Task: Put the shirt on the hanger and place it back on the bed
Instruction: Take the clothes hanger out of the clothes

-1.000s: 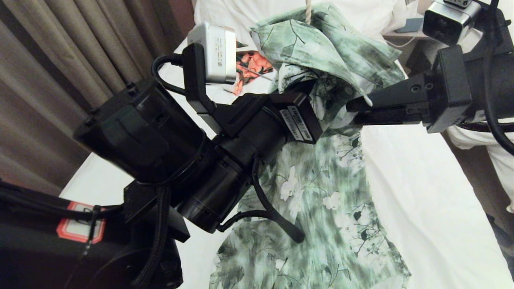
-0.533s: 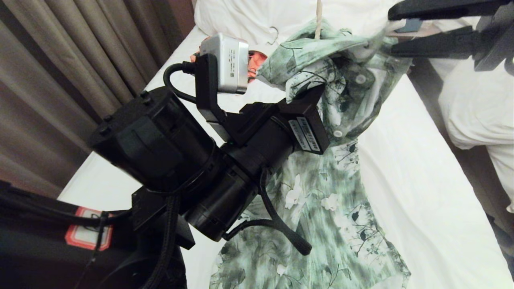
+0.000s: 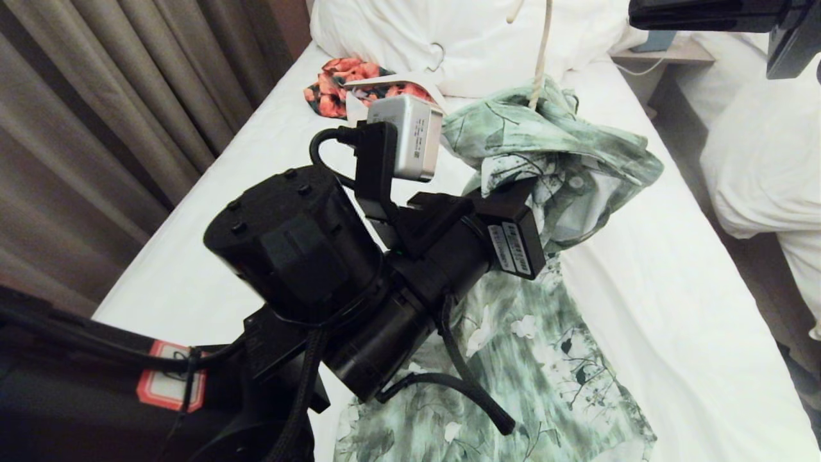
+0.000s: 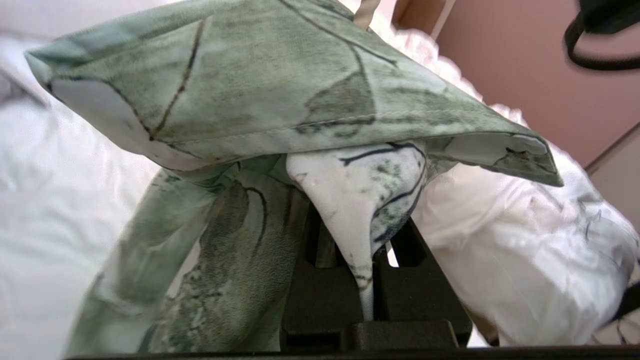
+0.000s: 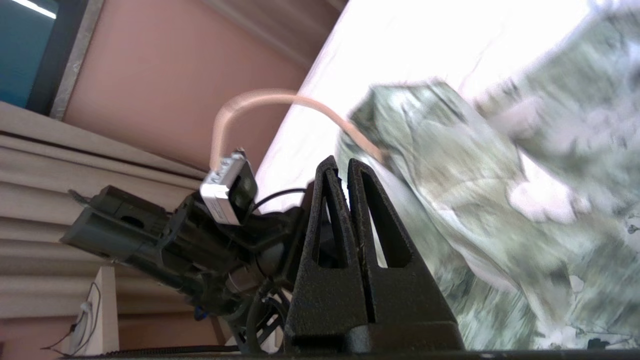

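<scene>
1. Head view gives me one red-bordered sticker [image 3: 168, 392] on my left arm and two white label strips [image 3: 515, 248] on the wrist; I cannot read any of it.
2. My left gripper [image 4: 367, 240] is pinched tight on a fold of the one shirt [image 3: 545, 154], holding its top bunched above the bed [image 3: 673, 308] while the tail lies flat on the sheet toward the near edge.
3. One hanger [image 3: 542, 51]: its cream neck rises out of the shirt's collar.
4. My right gripper [image 5: 345, 170] has its fingers pressed together with nothing between them, up beyond the bed's far right corner.
5. One orange-red garment [image 3: 333, 90] lies near the far left corner beside one white hanger [image 3: 410, 80] and the duvet [image 3: 462, 38].
</scene>
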Robot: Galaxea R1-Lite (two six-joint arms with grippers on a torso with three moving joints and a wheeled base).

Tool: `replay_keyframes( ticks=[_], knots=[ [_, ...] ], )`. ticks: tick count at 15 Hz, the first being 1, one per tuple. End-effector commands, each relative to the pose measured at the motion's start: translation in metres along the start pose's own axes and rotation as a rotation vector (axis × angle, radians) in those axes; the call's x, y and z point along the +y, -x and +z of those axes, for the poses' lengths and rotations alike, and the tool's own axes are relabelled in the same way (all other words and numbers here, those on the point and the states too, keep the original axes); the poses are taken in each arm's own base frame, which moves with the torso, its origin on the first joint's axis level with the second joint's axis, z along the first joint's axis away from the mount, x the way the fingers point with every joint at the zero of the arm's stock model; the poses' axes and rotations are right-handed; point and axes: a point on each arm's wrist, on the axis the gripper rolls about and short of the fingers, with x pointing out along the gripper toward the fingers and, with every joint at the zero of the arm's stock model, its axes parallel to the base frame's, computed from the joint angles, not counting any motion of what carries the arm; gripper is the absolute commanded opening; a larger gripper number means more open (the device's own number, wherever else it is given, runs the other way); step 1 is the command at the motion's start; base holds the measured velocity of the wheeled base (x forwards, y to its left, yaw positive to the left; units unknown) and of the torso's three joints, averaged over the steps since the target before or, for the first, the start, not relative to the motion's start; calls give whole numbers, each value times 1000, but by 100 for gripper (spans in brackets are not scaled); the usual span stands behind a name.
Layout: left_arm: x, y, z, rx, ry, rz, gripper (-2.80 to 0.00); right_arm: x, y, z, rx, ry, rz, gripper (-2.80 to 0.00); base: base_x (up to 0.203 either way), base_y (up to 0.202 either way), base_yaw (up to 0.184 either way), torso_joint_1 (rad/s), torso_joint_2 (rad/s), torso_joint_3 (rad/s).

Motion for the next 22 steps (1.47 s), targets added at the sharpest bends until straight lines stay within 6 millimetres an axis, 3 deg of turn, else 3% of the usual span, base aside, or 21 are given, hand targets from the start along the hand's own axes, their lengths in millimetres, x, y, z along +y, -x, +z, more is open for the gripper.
replay_keyframes(
  ticks=[1,5,6,12,19,22],
  knots=[
    [-2,0,-2,10,12,-4,-280,-5,-8,-2,23,-13,-5,-280,0,0,0,0,0,0],
    [-7,0,-4,36,15,-11,-280,-16,-17,-14,108,-6,-38,-280,0,0,0,0,0,0],
    [-7,0,-4,37,15,-11,-280,-18,-17,-17,124,20,-44,0,0,0,0,0,0,0],
    [-13,2,-6,63,18,-22,-280,-17,-17,-20,133,86,-37,0,0,0,0,0,0,0],
    [-13,3,-5,83,11,-18,-280,-12,-30,-25,152,379,9,0,0,0,0,0,0,0],
    [-14,4,-3,91,10,-21,-280,-13,-34,-28,163,405,-4,0,0,0,0,0,0,0]
  ],
)
